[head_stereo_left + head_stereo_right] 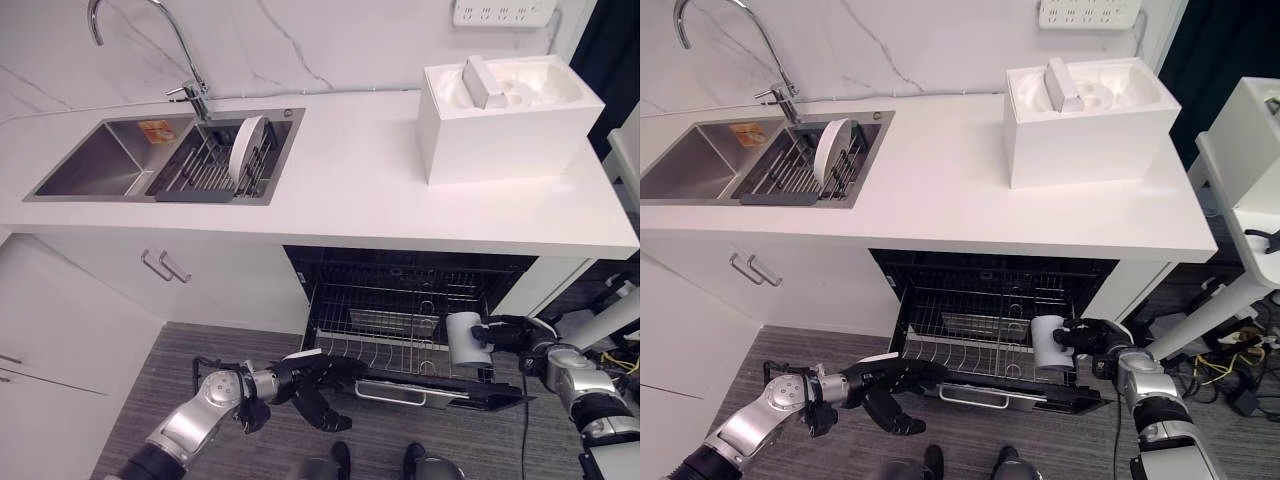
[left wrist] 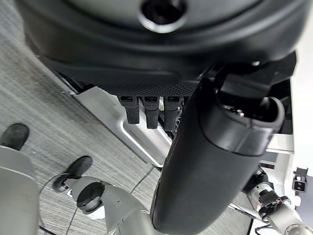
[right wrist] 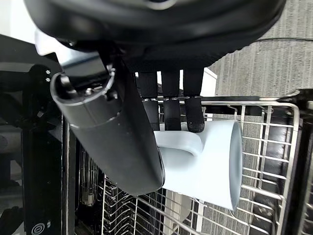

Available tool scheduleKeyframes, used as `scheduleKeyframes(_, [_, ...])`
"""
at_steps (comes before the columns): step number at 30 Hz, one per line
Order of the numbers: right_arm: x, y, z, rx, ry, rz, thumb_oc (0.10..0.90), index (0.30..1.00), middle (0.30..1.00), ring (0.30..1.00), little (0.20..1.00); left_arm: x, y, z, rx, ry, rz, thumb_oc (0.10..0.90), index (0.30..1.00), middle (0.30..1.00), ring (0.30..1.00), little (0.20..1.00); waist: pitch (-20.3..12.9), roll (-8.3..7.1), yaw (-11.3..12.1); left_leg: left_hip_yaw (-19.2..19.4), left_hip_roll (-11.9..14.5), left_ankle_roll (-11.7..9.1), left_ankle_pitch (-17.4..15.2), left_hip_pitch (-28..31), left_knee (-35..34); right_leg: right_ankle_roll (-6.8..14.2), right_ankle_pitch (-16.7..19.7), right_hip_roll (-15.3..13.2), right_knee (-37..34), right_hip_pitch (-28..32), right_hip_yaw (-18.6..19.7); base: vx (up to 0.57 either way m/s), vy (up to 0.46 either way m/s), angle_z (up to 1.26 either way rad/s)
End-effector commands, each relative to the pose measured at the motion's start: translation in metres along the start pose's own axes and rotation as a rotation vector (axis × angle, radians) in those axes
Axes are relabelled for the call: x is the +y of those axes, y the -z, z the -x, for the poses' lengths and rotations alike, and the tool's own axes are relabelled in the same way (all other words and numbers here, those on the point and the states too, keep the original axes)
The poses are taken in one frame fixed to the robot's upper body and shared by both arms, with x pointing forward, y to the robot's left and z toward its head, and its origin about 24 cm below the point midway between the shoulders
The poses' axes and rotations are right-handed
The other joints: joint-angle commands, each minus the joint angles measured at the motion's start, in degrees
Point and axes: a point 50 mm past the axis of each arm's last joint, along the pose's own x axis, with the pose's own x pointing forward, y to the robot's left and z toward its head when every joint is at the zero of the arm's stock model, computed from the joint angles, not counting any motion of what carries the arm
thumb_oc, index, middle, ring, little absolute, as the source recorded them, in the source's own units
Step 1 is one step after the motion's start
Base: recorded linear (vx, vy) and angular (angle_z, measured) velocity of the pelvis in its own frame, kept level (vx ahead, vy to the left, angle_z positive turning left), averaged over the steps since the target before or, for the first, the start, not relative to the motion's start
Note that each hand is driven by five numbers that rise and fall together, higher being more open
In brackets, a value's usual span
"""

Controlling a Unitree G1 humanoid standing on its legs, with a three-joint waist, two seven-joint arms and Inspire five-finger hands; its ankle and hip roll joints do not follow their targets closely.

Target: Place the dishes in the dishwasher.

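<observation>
White mug (image 3: 210,164) pinched at the handle by right hand (image 1: 515,333), fingers and thumb curled round it, held on its side over the right end of pulled-out dishwasher rack (image 1: 385,335). Not yet set down. Left hand (image 1: 315,385) low at the rack's left front corner, fingers spread open, apparently gripping nothing. Still left, by the look of it: one plate (image 1: 247,150) upright in the sink rack (image 1: 205,175) on the counter. Dishwasher rack otherwise seemingly bare; task barely begun.
</observation>
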Motion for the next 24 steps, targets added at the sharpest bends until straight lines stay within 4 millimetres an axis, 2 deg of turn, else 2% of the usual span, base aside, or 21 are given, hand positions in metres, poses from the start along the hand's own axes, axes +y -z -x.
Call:
scheduleKeyframes(1, [-0.024, -0.066, 0.003, -0.178, 0.07, 0.043, 0.4, 0.3, 0.3, 0.3, 0.3, 0.01, -0.041, 0.004, -0.181, -0.015, -0.086, 0.8, 0.9, 0.9, 0.9, 0.9, -1.5, -0.49, 0.2, 4.2, 4.7, -2.2, -6.9, 0.0, 4.8, 4.5, -5.5, -2.3, -1.1, 1.9, 2.2, -0.01, 0.089, 0.03])
scheduleKeyframes(2, [-0.033, -0.074, 0.005, -0.181, 0.089, 0.06, 0.4, 0.3, 0.3, 0.3, 0.3, 0.008, -0.045, 0.003, -0.201, -0.01, -0.081, 0.8, 0.9, 0.9, 0.9, 0.9, -1.2, 0.23, 0.4, 4.2, 4.4, -2.3, -6.7, -0.3, 4.8, 4.4, -5.4, -2.6, -1.1, 1.6, 2.0, -0.01, 0.077, 0.04])
scheduleKeyframes(4, [-0.035, -0.08, 0.006, -0.186, 0.089, 0.068, 0.4, 0.3, 0.3, 0.3, 0.3, 0.008, -0.047, 0.002, -0.213, -0.013, -0.08, 0.8, 0.9, 0.9, 0.9, 0.9, -1.0, 0.66, 0.5, 4.1, 4.1, -2.3, -6.6, -0.6, 4.8, 4.4, -5.3, -2.8, -1.1, 1.3, 1.9, -0.02, 0.064, 0.07])
scheduleKeyframes(5, [-0.037, -0.083, 0.007, -0.19, 0.088, 0.072, 0.453, 0.38, 0.38, 0.38, 0.38, 0.008, -0.048, 0.002, -0.22, -0.015, -0.078, 0.8, 0.9, 0.9, 0.9, 0.9, -0.9, 0.93, 0.6, 4.1, 4.0, -2.3, -6.5, -0.9, 4.8, 4.4, -5.2, -2.9, -1.1, 1.1, 1.9, -0.02, 0.051, 0.06])
scheduleKeyframes(6, [-0.038, -0.084, 0.007, -0.193, 0.091, 0.072, 0.547, 0.521, 0.521, 0.521, 0.521, 0.008, -0.048, 0.002, -0.223, -0.017, -0.078, 0.8, 0.9, 0.9, 0.9, 0.9, -0.8, 1.06, 0.6, 4.1, 4.0, -2.3, -6.4, -1.0, 4.8, 4.4, -5.2, -2.9, -1.1, 1.0, 1.8, -0.03, 0.057, 0.05])
scheduleKeyframes(7, [-0.041, -0.089, 0.008, -0.199, 0.106, 0.068, 0.755, 0.832, 0.832, 0.832, 0.832, 0.009, -0.05, 0.003, -0.231, -0.023, -0.08, 0.8, 0.9, 0.9, 0.9, 0.9, -0.6, 1.34, 0.6, 4.1, 3.9, -2.4, -6.3, -1.2, 4.8, 4.4, -5.1, -3.1, -1.1, 0.7, 1.8, -0.03, 0.05, 0.02])
scheduleKeyframes(8, [-0.043, -0.091, 0.009, -0.199, 0.113, 0.068, 0.8, 0.9, 0.9, 0.9, 0.9, 0.009, -0.05, 0.003, -0.237, -0.028, -0.081, 0.8, 0.9, 0.9, 0.9, 0.9, -0.4, 1.51, 0.5, 4.2, 3.8, -2.4, -6.3, -1.4, 4.8, 4.4, -5.1, -3.2, -1.1, 0.6, 1.8, -0.04, 0.057, 0.02])
scheduleKeyframes(10, [-0.048, -0.098, 0.012, -0.221, 0.136, 0.076, 0.8, 0.9, 0.9, 0.9, 0.9, 0.011, -0.053, 0.005, -0.264, -0.046, -0.081, 0.8, 0.9, 0.9, 0.9, 0.9, 0.2, 2.05, 0.5, 4.2, 3.5, -2.3, -6.2, -1.8, 4.8, 4.3, -4.8, -3.4, -1.1, 0.1, 1.7, -0.06, 0.068, 0.01])
scheduleKeyframes(14, [-0.048, -0.104, 0.013, -0.245, 0.137, 0.08, 0.8, 0.9, 0.9, 0.9, 0.9, 0.013, -0.055, 0.006, -0.274, -0.057, -0.08, 0.8, 0.9, 0.9, 0.9, 0.9, 0.6, 1.73, 0.5, 4.2, 3.5, -2.2, -6.3, -2.0, 4.8, 4.3, -4.7, -3.5, -1.1, -0.1, 1.6, -0.01, 0.015, 0.0])
scheduleKeyframes(22, [-0.04, -0.118, 0.016, -0.283, 0.138, 0.216, 0.8, 0.9, 0.9, 0.9, 0.9, 0.017, -0.054, 0.006, -0.277, -0.083, -0.081, 0.8, 0.9, 0.9, 0.9, 0.9, 1.1, -0.33, 0.1, 4.5, 4.2, -2.0, -6.4, -1.7, 4.8, 4.2, -4.3, -3.0, -1.1, -0.3, 2.0, 0.0, -0.002, 0.0])
scheduleKeyframes(24, [-0.034, -0.127, 0.019, -0.323, 0.147, 0.244, 0.8, 0.9, 0.9, 0.9, 0.9, 0.018, -0.052, 0.007, -0.282, -0.1, -0.078, 0.8, 0.9, 0.9, 0.9, 0.9, 1.1, -1.09, -0.1, 4.6, 4.6, -2.0, -6.5, -1.5, 4.8, 4.2, -4.3, -2.8, -1.1, -0.2, 2.3, 0.0, -0.016, -0.02])
